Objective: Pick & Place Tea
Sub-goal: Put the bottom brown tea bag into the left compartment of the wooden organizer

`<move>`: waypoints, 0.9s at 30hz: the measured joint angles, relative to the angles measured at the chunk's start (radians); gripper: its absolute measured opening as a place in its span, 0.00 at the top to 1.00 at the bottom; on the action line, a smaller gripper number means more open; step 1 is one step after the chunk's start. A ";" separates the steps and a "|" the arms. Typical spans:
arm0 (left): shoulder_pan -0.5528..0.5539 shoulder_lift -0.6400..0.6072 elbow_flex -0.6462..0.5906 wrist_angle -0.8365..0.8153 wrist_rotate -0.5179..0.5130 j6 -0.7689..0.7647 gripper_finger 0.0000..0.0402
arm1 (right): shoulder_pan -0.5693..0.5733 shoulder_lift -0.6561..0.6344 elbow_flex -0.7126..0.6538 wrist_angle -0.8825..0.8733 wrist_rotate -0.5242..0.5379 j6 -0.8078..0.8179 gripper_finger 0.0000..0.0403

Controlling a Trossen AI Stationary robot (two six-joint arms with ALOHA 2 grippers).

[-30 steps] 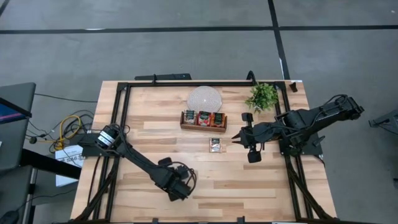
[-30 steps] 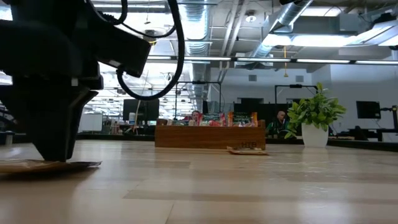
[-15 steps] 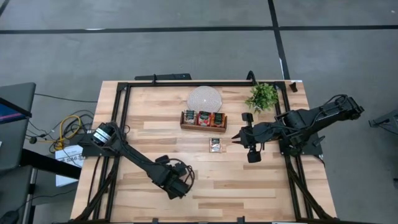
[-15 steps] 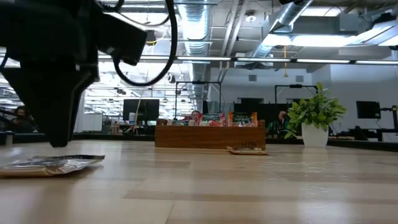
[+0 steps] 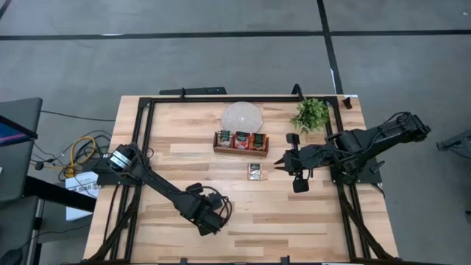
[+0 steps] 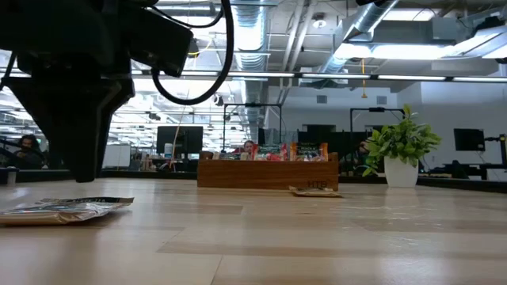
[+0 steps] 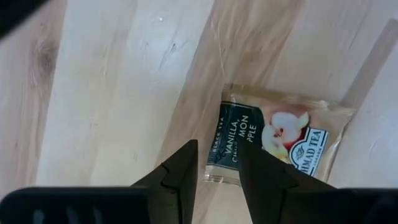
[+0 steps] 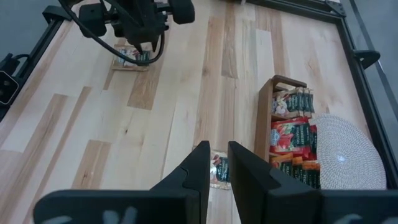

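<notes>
A pale beige tea sachet (image 7: 280, 134) with an apple picture lies flat on the table near its near edge; the low view shows this sachet (image 6: 67, 210) with its edge slightly raised. My left gripper (image 7: 219, 165) hovers just above the sachet, pointing down, fingers open by a narrow gap; it shows as the left gripper (image 5: 210, 219) in the high view. A second sachet (image 5: 255, 171) lies flat before the wooden tray (image 5: 241, 152), which holds red sachets (image 5: 241, 140). My right gripper (image 5: 282, 163) waits right of that sachet, narrowly open.
A round pale woven mat (image 5: 241, 116) lies behind the tray, and a small potted plant (image 5: 310, 114) stands at the far right. A black frame (image 5: 140, 132) runs along the table's edges. Bare wood lies between the two arms.
My left gripper has risen off the beige sachet, which it was pressed onto a second ago, and shifted slightly toward the far edge. The sachet stays on the table, and its edge has sprung up a little.
</notes>
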 joint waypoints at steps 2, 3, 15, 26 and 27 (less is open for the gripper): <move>0.008 0.000 0.000 0.001 -0.007 0.015 0.74 | 0.000 0.000 0.000 0.000 0.000 0.000 0.88; 0.013 0.000 0.000 0.000 -0.013 0.016 0.74 | 0.000 0.000 0.000 0.000 -0.001 0.000 0.88; 0.048 0.000 0.001 0.008 0.047 0.076 0.74 | 0.000 0.000 0.000 0.000 -0.001 0.000 0.88; 0.048 0.000 0.002 0.072 0.058 0.102 0.74 | 0.000 0.000 0.000 0.000 0.000 -0.009 0.88; 0.048 0.000 0.002 0.071 0.062 0.104 0.74 | 0.000 0.000 0.000 0.000 0.000 -0.009 0.88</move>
